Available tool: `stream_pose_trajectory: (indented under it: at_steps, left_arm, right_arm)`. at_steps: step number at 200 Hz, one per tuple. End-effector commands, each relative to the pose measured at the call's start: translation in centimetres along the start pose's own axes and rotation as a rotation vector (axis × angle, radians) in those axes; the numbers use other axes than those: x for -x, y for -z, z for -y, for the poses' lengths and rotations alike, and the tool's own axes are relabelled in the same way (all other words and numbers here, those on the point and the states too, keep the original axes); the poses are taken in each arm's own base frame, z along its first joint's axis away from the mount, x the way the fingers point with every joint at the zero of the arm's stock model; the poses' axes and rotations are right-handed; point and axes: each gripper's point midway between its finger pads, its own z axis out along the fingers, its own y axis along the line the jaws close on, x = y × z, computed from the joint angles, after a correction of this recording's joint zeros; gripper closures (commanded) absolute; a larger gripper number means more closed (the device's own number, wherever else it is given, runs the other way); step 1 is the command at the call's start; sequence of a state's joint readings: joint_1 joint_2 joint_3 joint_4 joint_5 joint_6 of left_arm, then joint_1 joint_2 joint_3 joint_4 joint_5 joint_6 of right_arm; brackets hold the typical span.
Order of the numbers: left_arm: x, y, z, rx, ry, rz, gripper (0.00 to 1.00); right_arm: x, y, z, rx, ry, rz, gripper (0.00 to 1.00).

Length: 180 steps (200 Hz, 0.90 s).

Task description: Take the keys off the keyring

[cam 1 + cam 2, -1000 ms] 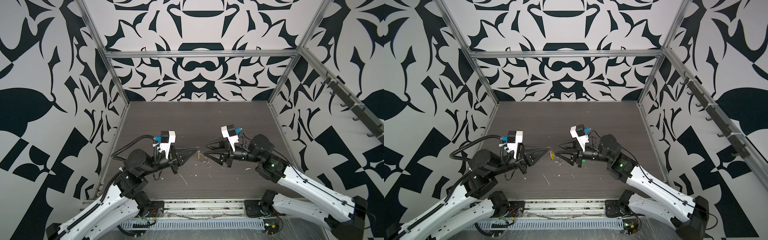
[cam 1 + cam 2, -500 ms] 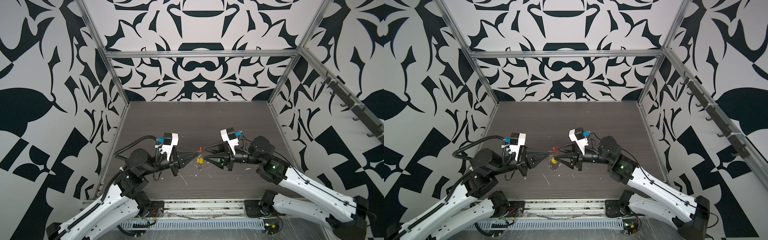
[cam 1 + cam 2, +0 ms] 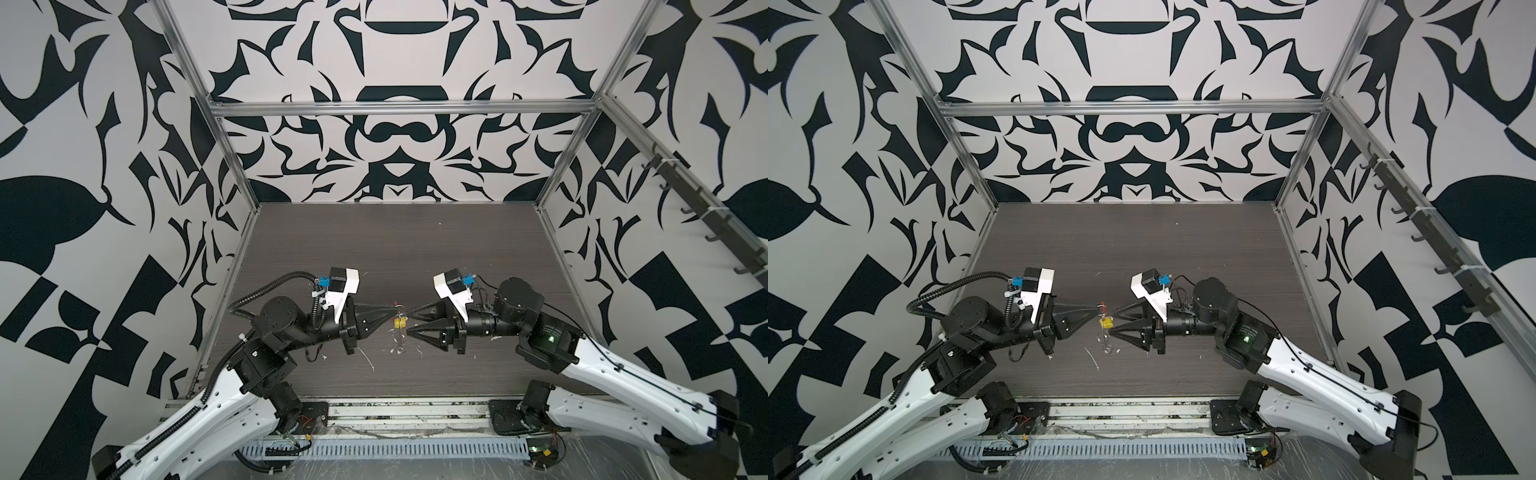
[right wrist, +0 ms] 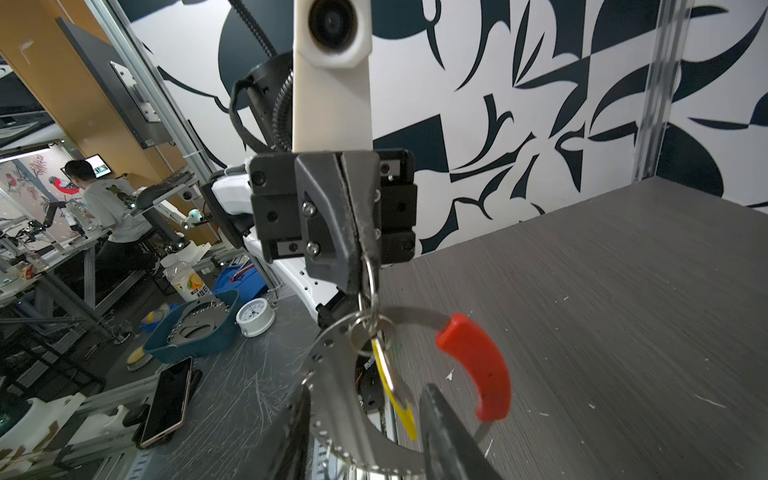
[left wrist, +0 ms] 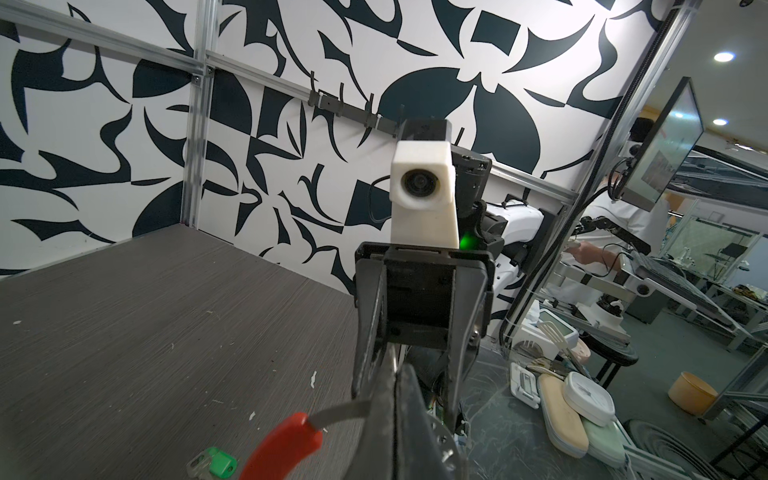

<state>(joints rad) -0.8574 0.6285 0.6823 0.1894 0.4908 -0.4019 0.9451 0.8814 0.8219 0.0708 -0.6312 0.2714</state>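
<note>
Left gripper (image 3: 395, 308) clamped shut on keyring (image 4: 473, 365) above middle of table (image 3: 395, 241), room all round, right gripper (image 3: 408, 321) parted astride yellow-tagged key (image 4: 397, 399), green-tagged key (image 5: 218, 459) loose on table, blade cut off at frame edge.

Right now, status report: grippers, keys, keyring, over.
Left gripper shut on keyring. Right gripper open astride yellow-tagged key, still on ring. Green-tagged key off, on table. Nothing blocking.

keyring (image 5: 286, 440): cut by edge, partly behind left jaws | green-tagged key (image 5: 216, 461): blurred
</note>
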Motion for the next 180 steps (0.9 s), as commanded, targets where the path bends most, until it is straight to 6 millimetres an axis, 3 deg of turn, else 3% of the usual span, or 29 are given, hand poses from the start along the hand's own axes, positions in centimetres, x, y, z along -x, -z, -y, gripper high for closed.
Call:
stream_pose_trajectory:
  at_steps: [1,35,97,126,164,180]
  left_arm:
    - [1.7,0.3,1.2,-0.03,-0.04,0.033,1.0]
    - [1.7,0.2,1.3,-0.038,-0.038,0.029,1.0]
    - [1.4,0.1,1.2,-0.044,-0.027,0.024,1.0]
    - [1.4,0.1,1.2,-0.047,-0.027,0.022,1.0]
    - [1.4,0.2,1.3,-0.045,-0.029,0.024,1.0]
    - [1.5,0.3,1.3,-0.038,-0.033,0.025,1.0]
  right_arm:
    - [1.6,-0.1,-0.8,0.009,0.058,0.025,0.52]
    - [1.5,-0.7,-0.5,-0.005,0.07,0.019,0.51]
    - [2.1,-1.4,0.0,-0.021,0.083,0.032,0.59]
    - [2.2,-1.6,0.2,-0.025,0.085,0.032,0.72]
    - [2.3,-1.1,0.3,-0.059,0.091,0.014,1.0]
    - [2.2,-0.8,0.4,-0.081,0.091,-0.013,1.0]
